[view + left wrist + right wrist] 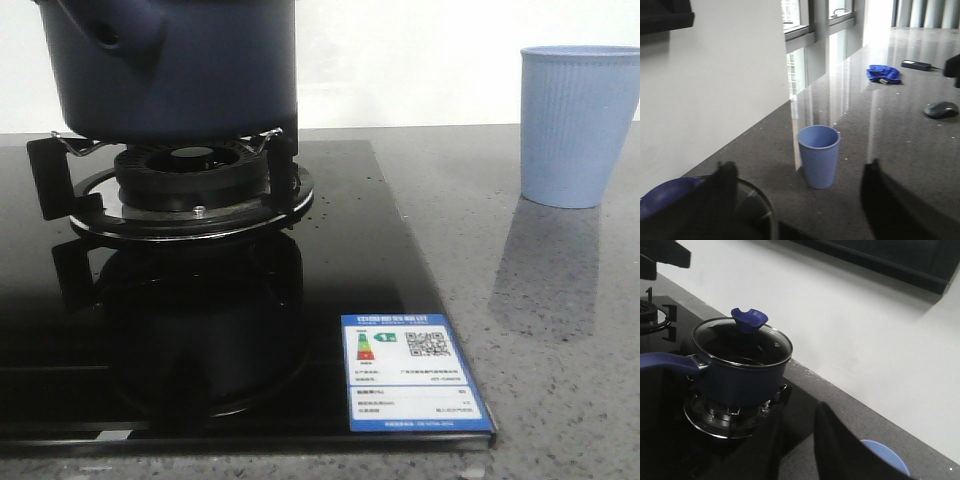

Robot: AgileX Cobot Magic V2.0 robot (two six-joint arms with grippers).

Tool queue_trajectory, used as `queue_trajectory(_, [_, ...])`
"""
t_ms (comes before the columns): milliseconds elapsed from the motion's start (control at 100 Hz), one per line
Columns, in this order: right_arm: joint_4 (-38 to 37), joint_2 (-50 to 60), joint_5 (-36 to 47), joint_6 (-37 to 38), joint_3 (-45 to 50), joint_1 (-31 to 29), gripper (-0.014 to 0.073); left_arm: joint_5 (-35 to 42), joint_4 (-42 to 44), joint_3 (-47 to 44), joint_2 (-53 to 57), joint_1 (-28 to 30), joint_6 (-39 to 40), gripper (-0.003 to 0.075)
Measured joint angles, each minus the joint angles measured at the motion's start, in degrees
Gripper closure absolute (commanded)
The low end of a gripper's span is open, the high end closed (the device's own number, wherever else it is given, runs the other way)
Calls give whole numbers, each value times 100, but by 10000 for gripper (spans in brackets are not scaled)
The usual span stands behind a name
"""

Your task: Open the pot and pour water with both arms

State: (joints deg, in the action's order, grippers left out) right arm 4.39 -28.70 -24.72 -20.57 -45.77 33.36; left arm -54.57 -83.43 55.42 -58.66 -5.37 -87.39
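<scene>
The dark navy pot [190, 75] stands on a gas burner [190, 175] at the back left, its hollow side nub [112, 35] facing me. In the right wrist view the pot [737, 377] carries a glass lid [742, 342] with a blue knob [749, 320], and its long handle [665, 362] sticks out. My right gripper [799, 410] hangs apart from the pot, empty, its fingers a narrow gap apart. My left gripper [800, 165] is wide open and empty over the lid's rim [760, 200]. The pale blue cup [818, 155] stands beyond it. No gripper shows in the front view.
The black glass hob [330, 250] bears an energy label [412, 375]. The cup [578, 125] stands on the grey counter at the right; its rim shows in the right wrist view [890, 454]. Further along the counter lie a blue cloth [883, 74], a mouse [941, 109] and a black box [916, 64].
</scene>
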Motion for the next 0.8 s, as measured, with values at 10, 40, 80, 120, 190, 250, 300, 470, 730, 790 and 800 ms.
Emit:
queue_trajectory(10, [0,0,10,0,0,0,399,73,0,0,-17,-31,0,33])
queue_trajectory(40, [0,0,74,0,0,0,399,209,0,0,-89,-95,-59,41])
queue_trajectory(80, [0,0,154,0,0,0,399,367,0,0,-210,-193,-164,55])
queue_trajectory(120, [0,0,252,0,0,0,399,463,10,0,-335,-265,-305,73])
queue_trajectory(190, [11,0,431,0,0,0,399,546,-2,0,-539,-364,-537,101])
queue_trajectory(250, [23,0,536,0,0,0,398,585,-90,0,-690,-392,-697,115])
queue_trajectory(300, [23,0,597,0,0,0,394,607,-206,0,-830,-394,-882,116])
queue_trajectory(470, [31,0,636,0,0,0,104,814,-747,13,-1174,-394,-1473,116])
queue_trajectory(730, [31,0,647,23,0,0,-63,849,-902,454,-1822,-394,-1688,116])
queue_trajectory(790, [31,0,647,35,0,0,-63,874,-910,627,-2008,-394,-1688,116])
queue_trajectory(800, [31,0,647,35,0,0,-63,872,-910,645,-2027,-394,-1688,116])
